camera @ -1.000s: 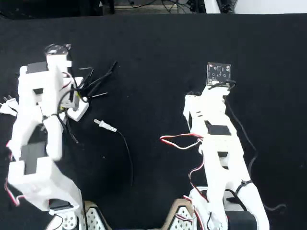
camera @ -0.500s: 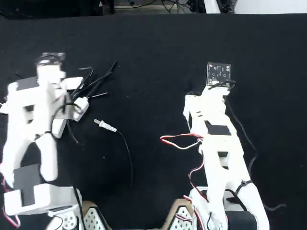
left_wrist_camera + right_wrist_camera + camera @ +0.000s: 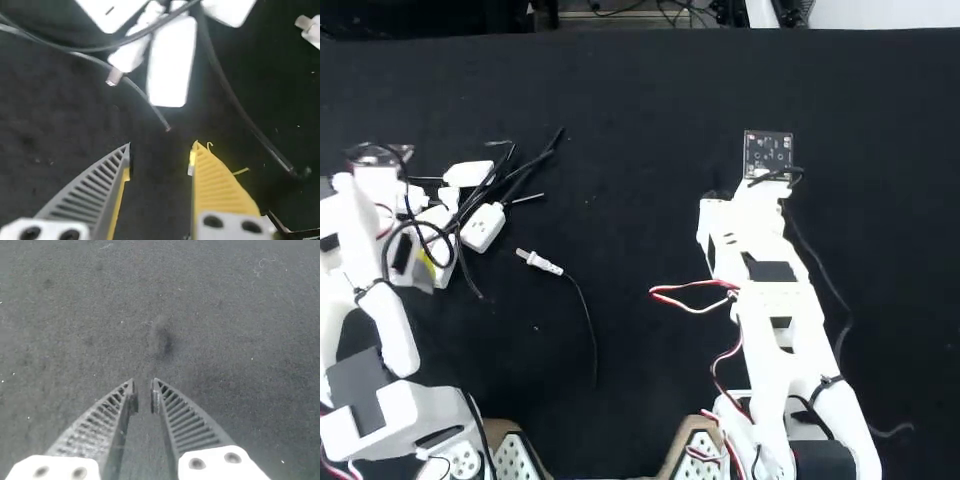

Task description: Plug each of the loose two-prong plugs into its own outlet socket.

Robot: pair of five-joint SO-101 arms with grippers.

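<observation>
Left gripper is about half open, one grey finger and one yellow finger, nothing between them but bare black cloth, and neither tip touches anything; just ahead of the tips lies a white outlet block, flat on the cloth, with a white plug just beside it, its metal prong pointing back toward the grey finger; a thin black cable runs from there and ends close in front of the gap between the fingers, and a thicker black cable sweeps past the outer side of the yellow finger; over to the right gripper, fingers drawn almost together, only a sliver of gap at the tips, gripping nothing, hovering over plain cloth; from above, the white blocks sit in a tangle of black leads close against the left arm, and the loose plug lies apart from that cluster, toward the right arm, prongs aimed back at the blocks, its black cord trailing toward the arm bases; the right arm stretches out well apart from all of it, a red wire looping off its side; the table is covered in black cloth, and past its far edge there is a pale strip of floor with some cables on it
</observation>
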